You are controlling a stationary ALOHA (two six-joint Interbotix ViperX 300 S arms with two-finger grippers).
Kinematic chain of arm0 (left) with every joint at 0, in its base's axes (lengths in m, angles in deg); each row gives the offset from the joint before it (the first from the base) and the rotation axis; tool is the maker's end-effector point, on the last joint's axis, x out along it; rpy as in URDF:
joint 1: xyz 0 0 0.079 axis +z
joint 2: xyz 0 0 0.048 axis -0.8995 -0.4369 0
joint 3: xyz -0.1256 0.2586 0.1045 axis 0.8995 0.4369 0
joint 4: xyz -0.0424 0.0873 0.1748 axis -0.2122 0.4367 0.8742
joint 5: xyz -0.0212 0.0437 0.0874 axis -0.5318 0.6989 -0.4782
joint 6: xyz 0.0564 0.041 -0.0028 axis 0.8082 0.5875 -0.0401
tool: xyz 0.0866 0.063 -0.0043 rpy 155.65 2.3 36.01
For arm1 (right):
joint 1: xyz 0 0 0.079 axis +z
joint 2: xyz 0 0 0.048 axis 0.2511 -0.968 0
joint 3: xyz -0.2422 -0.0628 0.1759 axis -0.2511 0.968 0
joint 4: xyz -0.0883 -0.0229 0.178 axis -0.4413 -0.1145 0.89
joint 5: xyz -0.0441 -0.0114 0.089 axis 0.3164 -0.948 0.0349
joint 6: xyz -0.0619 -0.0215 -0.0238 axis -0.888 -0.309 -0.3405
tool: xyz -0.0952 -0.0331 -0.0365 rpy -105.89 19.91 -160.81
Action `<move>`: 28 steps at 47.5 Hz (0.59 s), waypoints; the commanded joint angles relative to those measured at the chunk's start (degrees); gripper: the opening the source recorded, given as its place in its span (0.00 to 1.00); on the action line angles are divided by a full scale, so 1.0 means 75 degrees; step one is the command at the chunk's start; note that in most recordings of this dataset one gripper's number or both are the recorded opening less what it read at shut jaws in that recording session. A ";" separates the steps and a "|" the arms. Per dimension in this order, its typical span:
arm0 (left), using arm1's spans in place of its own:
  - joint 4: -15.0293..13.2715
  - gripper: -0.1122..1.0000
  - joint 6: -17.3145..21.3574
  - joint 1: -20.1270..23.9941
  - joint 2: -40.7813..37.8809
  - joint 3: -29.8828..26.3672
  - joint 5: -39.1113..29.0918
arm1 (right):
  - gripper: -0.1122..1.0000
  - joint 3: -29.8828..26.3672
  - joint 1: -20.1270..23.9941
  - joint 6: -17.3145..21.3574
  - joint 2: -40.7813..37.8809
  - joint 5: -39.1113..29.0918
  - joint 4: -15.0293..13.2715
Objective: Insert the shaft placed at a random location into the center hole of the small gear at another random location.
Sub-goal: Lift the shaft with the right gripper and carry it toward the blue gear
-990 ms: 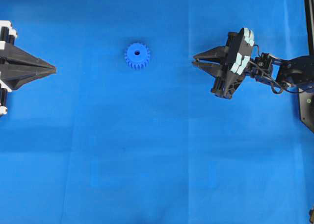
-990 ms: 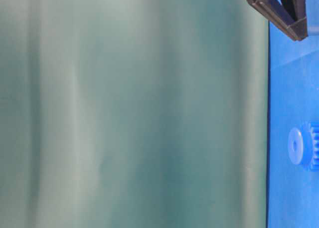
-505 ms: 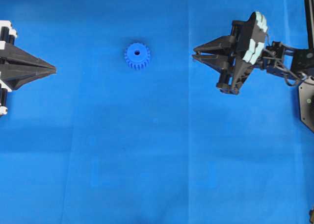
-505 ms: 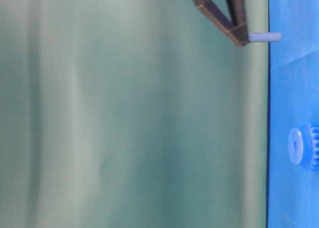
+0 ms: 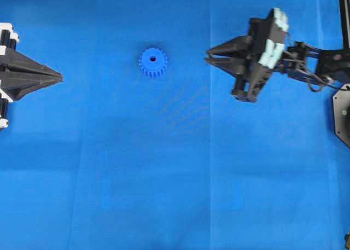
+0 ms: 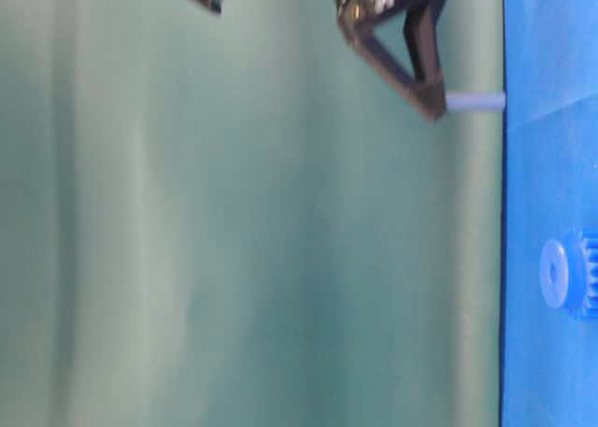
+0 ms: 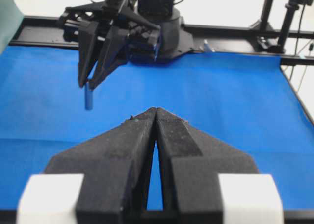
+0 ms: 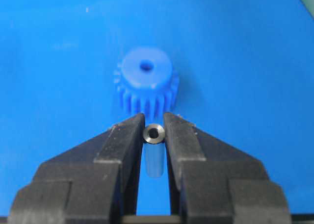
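Your right gripper (image 8: 154,131) clamps the small silvery-ended blue shaft (image 8: 154,134) at frame centre; misalign over the toothed blue plastic gear (image 8: 145,81) above, and it jams beside the hole (image 8: 145,65).

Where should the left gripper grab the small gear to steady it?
Probably across the toothed rim, coming down from above. The small gear lies flat with its hub and center hole facing up, so jaws on opposite sides of the teeth leave the hole clear for the shaft. The left gripper is shut and would need to open first.
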 commanded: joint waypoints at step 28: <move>0.0000 0.10 -0.0012 0.0012 -0.0023 -0.0082 0.0047 | 0.12 -0.3000 -0.0187 -0.0715 -0.1898 -0.0398 -0.0094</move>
